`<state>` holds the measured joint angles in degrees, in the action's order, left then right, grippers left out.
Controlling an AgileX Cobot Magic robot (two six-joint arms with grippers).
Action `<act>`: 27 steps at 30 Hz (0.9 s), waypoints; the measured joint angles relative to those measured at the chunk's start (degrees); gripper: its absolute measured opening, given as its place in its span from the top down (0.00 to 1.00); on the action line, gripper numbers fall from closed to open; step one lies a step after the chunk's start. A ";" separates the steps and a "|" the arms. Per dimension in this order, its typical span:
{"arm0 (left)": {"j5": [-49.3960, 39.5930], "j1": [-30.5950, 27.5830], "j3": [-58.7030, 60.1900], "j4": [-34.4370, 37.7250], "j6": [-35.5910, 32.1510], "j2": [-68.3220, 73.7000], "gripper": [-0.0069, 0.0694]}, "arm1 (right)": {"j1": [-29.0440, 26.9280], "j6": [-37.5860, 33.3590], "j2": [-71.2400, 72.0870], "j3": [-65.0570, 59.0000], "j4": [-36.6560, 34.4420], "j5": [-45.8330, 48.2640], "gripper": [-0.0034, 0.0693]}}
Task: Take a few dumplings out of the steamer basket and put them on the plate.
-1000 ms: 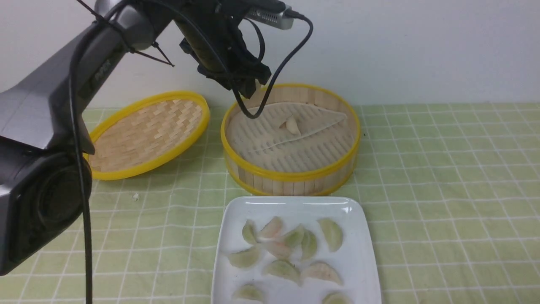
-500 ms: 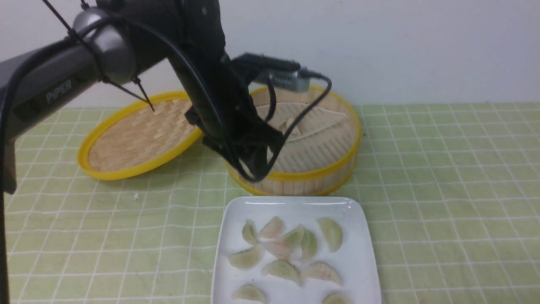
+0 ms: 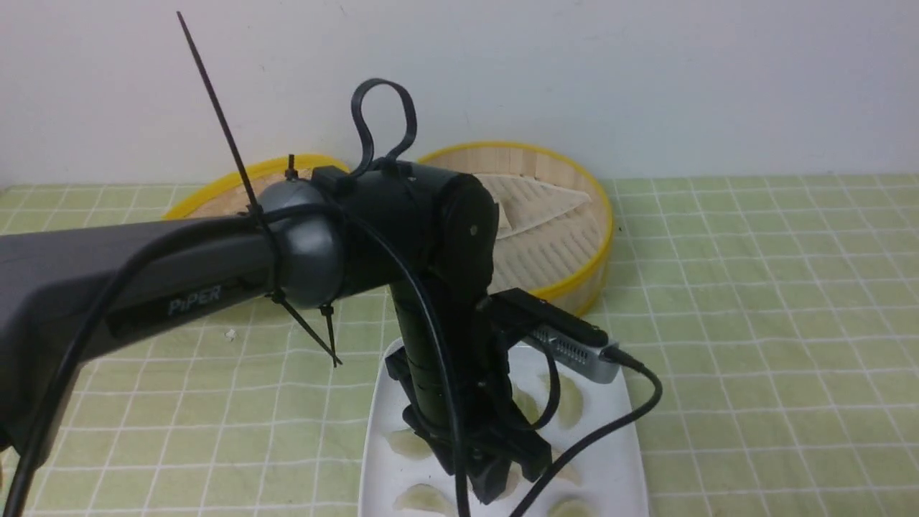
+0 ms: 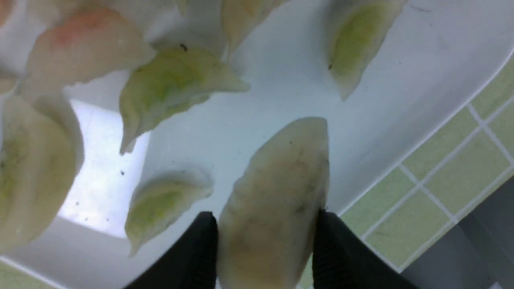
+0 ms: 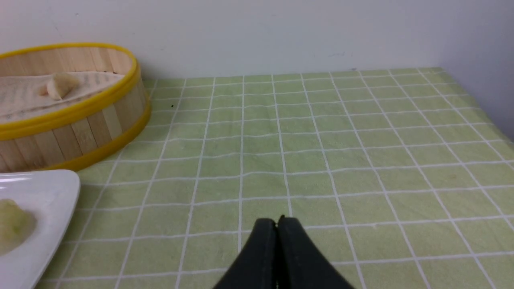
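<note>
My left gripper (image 3: 502, 477) hangs low over the white plate (image 3: 614, 459), shut on a pale dumpling (image 4: 277, 192) pinched between its black fingers (image 4: 200, 241). In the left wrist view, green-tinted dumplings (image 4: 172, 84) and a pink one (image 4: 80, 44) lie on the plate (image 4: 281, 96) just below. The arm hides much of the plate in the front view, where dumplings (image 3: 423, 497) show at its edges. The steamer basket (image 3: 592, 244) stands behind the plate, and one dumpling (image 5: 60, 85) lies on its liner. My right gripper (image 5: 277, 220) is shut and empty above the cloth, to the right of the plate (image 5: 44, 192).
The steamer's woven lid (image 3: 208, 190) leans behind the left arm, to the left of the basket (image 5: 80, 120). A green checked cloth (image 5: 321, 140) covers the table, with a white wall at the back. The table's right edge (image 5: 482, 104) shows in the right wrist view.
The left arm has swung from above the steamer basket towards me and down over the plate, carrying the dumpling. The lid, basket and plate have not moved.
</note>
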<state>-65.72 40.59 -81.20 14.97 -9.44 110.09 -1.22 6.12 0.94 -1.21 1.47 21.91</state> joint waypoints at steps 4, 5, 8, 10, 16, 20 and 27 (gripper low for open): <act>2.00 0.78 0.05 0.05 0.00 0.00 0.55 | 0.00 0.00 0.00 0.00 0.00 0.00 0.97; 2.03 0.78 0.05 0.19 0.00 0.12 0.55 | 0.00 0.00 0.00 0.00 0.00 0.00 0.97; 2.10 0.78 0.05 0.13 0.00 0.70 0.54 | 0.00 0.00 0.00 0.00 0.00 0.00 0.97; 2.24 0.78 0.05 0.13 0.00 1.24 0.51 | 0.00 0.00 0.00 0.00 0.00 0.00 0.97; 2.47 0.78 -0.01 0.10 0.00 1.78 0.34 | 0.00 0.00 0.00 0.00 0.00 0.00 0.97; 2.28 0.78 -1.66 -1.26 0.05 1.78 0.35 | 0.00 0.00 0.00 0.00 0.00 0.00 0.97; 1.54 0.14 -3.96 -7.15 3.54 -5.84 0.80 | 0.00 0.00 0.00 0.00 0.00 0.00 0.97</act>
<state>-64.18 40.73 -85.16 7.82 -5.90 104.25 -1.22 6.12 0.94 -1.21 1.47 21.91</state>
